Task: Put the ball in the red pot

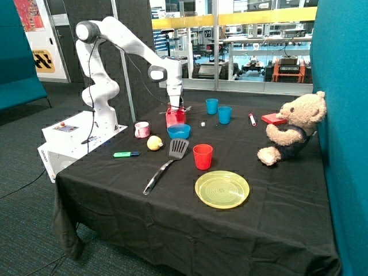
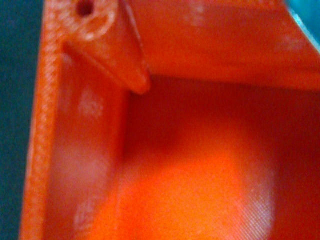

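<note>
The pale yellow ball (image 1: 154, 142) lies on the black tablecloth between the pink-and-white mug (image 1: 142, 129) and the spatula's head, apart from the arm. The red pot (image 1: 175, 118) stands just behind the blue bowl (image 1: 179, 131). My gripper (image 1: 175, 107) hangs straight down at the pot's opening, well away from the ball. In the wrist view the red pot (image 2: 200, 175) fills the picture from very close: its inner walls, one corner and its floor show, and nothing lies inside.
A black spatula (image 1: 167, 164), a red cup (image 1: 202, 156) and a yellow plate (image 1: 222, 188) sit toward the front. A green marker (image 1: 126, 154) lies near the ball. Two blue cups (image 1: 212, 106) (image 1: 225, 114), a flat red block (image 1: 273, 119) and a teddy bear (image 1: 293, 129) stand farther back.
</note>
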Robot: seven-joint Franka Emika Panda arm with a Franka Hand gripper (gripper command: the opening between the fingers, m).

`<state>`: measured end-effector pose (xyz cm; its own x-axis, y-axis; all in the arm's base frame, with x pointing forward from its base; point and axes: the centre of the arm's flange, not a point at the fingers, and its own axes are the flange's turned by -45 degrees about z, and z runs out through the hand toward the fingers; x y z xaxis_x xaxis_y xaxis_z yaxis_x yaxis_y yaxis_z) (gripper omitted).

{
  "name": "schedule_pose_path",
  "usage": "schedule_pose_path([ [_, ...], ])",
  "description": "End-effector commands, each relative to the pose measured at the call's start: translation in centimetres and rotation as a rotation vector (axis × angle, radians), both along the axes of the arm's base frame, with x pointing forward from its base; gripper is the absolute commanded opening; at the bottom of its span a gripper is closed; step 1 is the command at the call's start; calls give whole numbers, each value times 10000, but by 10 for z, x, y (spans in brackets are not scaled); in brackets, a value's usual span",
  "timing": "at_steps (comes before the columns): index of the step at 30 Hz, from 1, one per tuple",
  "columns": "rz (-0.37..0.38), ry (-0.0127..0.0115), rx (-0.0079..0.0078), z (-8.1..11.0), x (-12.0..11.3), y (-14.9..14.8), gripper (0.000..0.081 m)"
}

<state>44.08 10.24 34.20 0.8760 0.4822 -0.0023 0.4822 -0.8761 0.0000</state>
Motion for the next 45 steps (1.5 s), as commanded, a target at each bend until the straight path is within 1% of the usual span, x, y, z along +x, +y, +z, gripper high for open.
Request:
schedule_pose_path([
  [1, 111, -20, 11, 4, -3, 0, 0],
  [10, 379, -20, 11, 32, 4, 2, 0],
  [14, 367, -20, 11, 36, 6, 1, 0],
  [23, 532, -20, 12, 35, 2, 5, 0],
  [27, 831, -19, 12, 41, 2, 15, 0],
  [35, 1520, -19, 13, 56, 2, 50, 0],
  [43, 1922, -19, 13, 57, -2, 75, 0],
  [45, 1899, -19, 13, 57, -3, 79, 0],
])
